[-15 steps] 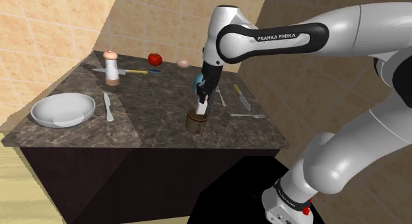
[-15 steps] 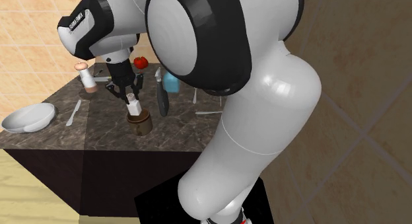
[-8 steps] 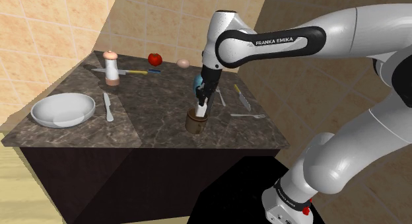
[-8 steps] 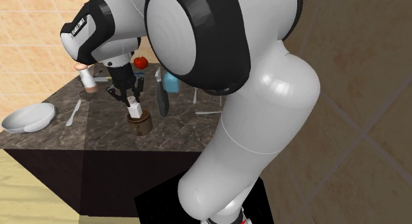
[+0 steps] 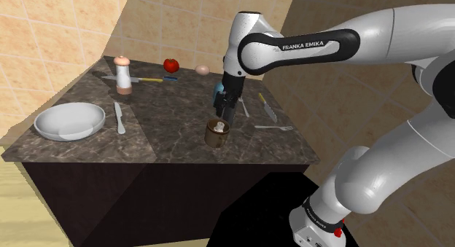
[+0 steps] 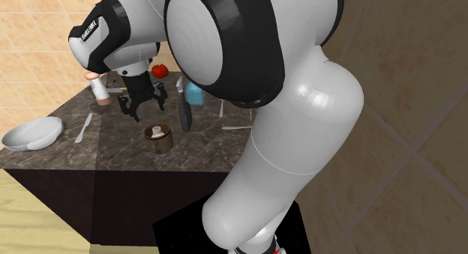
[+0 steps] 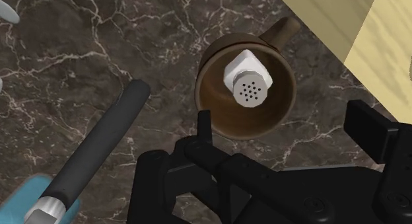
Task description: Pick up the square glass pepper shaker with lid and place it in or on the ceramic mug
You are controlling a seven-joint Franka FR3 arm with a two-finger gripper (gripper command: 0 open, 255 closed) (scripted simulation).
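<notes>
The gripper (image 6: pixel 144 108) hangs open and empty, left of centre in the second exterior view. Just below it the white lidded pepper shaker (image 7: pixel 248 79) sits inside the brown mug (image 7: pixel 212 113) on the dark counter (image 5: pixel 168 136). The placing looks done, with only pulling the arm clear apparently left.

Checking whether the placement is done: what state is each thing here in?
Shaker: upright inside the mug, lid up, not gripped.
Mug: upright, holding the shaker.
End effector: open, empty, above the mug.
Bowl: upright, empty.
Mill: upright.
</notes>
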